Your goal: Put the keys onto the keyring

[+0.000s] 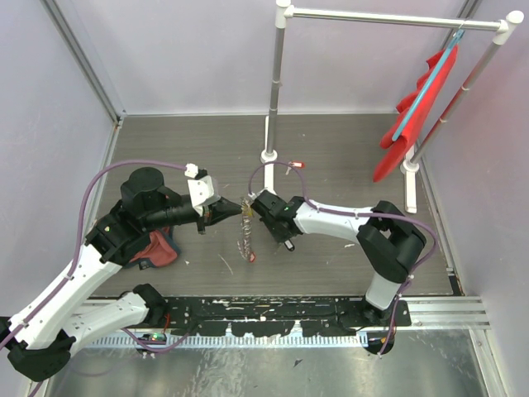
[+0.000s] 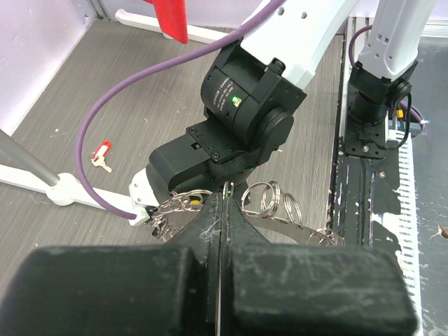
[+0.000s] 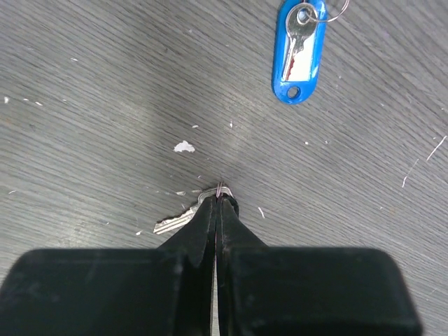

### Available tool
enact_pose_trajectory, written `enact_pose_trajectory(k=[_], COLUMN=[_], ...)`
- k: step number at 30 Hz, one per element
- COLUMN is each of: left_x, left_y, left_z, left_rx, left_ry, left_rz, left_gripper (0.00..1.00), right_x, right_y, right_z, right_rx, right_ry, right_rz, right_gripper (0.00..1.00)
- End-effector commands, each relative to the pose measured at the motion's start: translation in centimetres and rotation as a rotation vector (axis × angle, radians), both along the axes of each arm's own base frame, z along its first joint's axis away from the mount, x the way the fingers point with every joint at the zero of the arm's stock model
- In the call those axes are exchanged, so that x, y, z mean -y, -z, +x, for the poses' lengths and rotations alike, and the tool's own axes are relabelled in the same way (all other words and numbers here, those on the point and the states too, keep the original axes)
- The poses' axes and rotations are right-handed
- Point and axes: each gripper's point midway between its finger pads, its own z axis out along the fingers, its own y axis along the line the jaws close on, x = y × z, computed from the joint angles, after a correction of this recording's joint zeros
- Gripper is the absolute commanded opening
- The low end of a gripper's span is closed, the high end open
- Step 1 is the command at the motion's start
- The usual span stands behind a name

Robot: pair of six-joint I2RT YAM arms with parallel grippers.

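Above the surface [image 1: 355, 157], the keyring [image 2: 271, 199] hangs clenched in the left pincer [image 2: 222, 206]; the right pincer [image 3: 219, 203] clamps a silver key [image 3: 173, 223]. It's not threaded yet, it seems. The blue-tagged key [image 3: 299, 52] and red-tagged key [image 1: 295, 165] lie loose, waiting.

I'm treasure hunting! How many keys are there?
3: red-tagged silver key by the white stand foot, blue-tagged silver key on grey table, black-and-silver key in right claw. Others may hide.

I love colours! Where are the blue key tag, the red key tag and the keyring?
blue key tag [image 3: 297, 68]: right wrist view, the label in its middle.
red key tag [image 2: 103, 150]: left wrist view, the red plastic head.
keyring [image 2: 274, 203]: left wrist view, its silver loops.
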Motion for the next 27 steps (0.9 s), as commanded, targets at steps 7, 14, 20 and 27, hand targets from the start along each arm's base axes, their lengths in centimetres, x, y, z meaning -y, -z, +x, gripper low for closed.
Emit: enact_pose_trajectory(k=[7, 14, 20, 27], left_x=[0.2, 0.3, 0.4, 0.3], left_y=[-1.2, -1.7, -1.9, -2.7], left_z=[0.1, 0.2, 0.2, 0.3], left_rx=[0.045, 0.023, 0.007, 0.007], left_ry=[0.008, 0.002, 0.002, -0.009], left_rz=[-0.045, -0.055, -0.046, -0.06], left_gripper=[0.0, 0.0, 0.0, 0.0], right_x=[-3.2, -4.6, -3.7, -3.6], right_y=[-6.3, -12.8, -20.6, -25.5], right_z=[-0.3, -2.0, -2.4, -4.0], right_rx=[0.039, 0.087, 0.284, 0.362], right_ry=[-0.053, -0.172, -0.199, -0.296], right_rz=[0.298, 0.581, 0.764, 0.874], right_gripper=[0.01, 0.01, 0.01, 0.01])
